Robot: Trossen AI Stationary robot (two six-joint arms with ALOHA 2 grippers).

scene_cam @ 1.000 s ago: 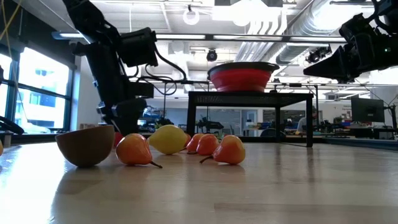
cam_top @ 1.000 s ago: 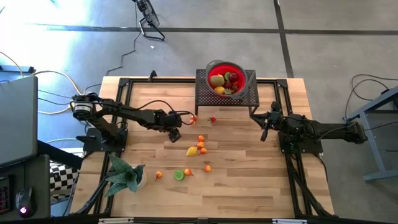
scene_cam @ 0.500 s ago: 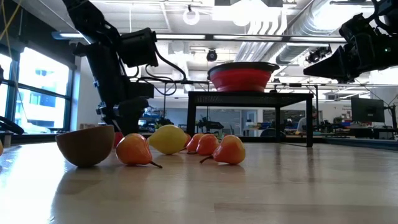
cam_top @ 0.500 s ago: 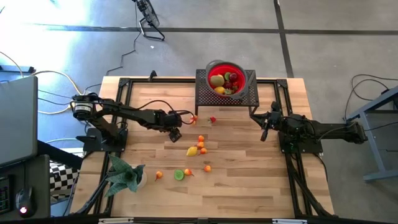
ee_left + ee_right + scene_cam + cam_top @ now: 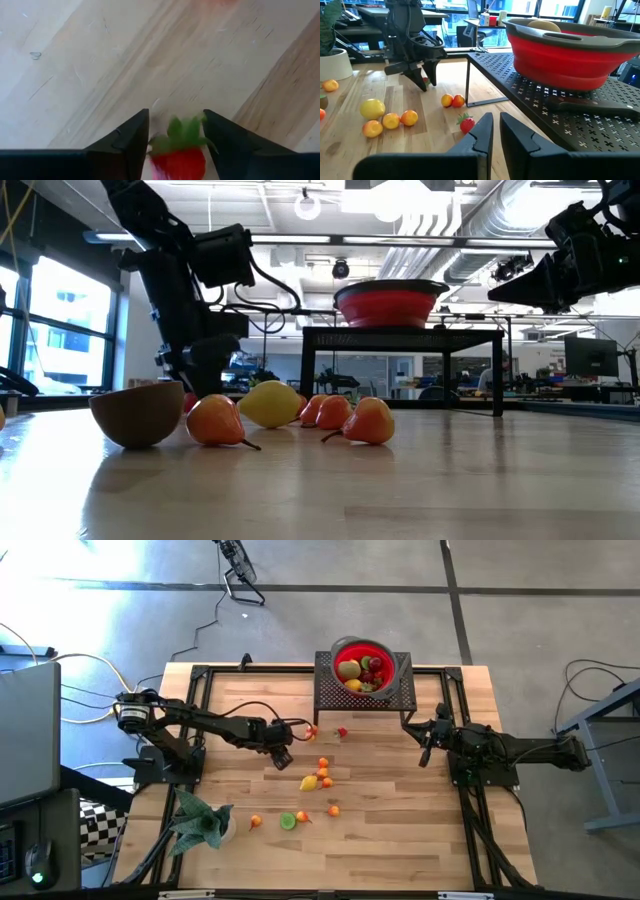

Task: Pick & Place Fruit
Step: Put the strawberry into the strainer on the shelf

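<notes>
My left gripper (image 5: 283,754) points down just above the table's middle, left of the scattered fruit, and is closing on a red strawberry (image 5: 179,159). Several small fruits lie on the wood: a yellow lemon (image 5: 309,783), small orange-red pears, a green kiwi half, another strawberry (image 5: 342,731). In the low view the brown-skinned kiwi half (image 5: 137,412) sits nearest. The red bowl (image 5: 362,667) holds more fruit on a black mesh stand (image 5: 330,692). My right gripper (image 5: 426,748) waits shut at the table's right, touching nothing. My left gripper is closing its two fingers (image 5: 132,145) around the strawberry, coming from above and pointing down. The green leaf cap (image 5: 182,132) is between the fingertips. Whether the strawberry is lifted clear or touches the wood, I cannot tell.
A green leafy plant in a white pot (image 5: 200,821) stands at the near left corner. The mesh stand's legs (image 5: 468,80) rise at the far middle, with two small orange-red pears beside one. Black frame rails run along the table's left and right sides.
</notes>
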